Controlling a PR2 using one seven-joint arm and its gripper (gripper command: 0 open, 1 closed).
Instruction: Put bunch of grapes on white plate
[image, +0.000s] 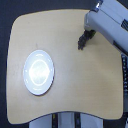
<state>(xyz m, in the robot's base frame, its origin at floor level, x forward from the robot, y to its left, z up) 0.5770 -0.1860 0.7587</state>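
The white plate (39, 71) lies on the exterior view's left side of the wooden table, round and glossy, with nothing on it. The arm comes in from the top right corner. Its dark gripper (81, 44) points down at the table, well to the right of the plate and farther back. A small dark lump at the fingertips looks like the bunch of grapes (80, 46), but it blends with the dark fingers. The blur hides whether the fingers are closed on it or just above it.
The light wooden table (70, 90) has rounded corners and ends at the front near the frame's bottom. The arm's grey-white body (107, 22) covers the table's back right corner. Dark floor surrounds the table.
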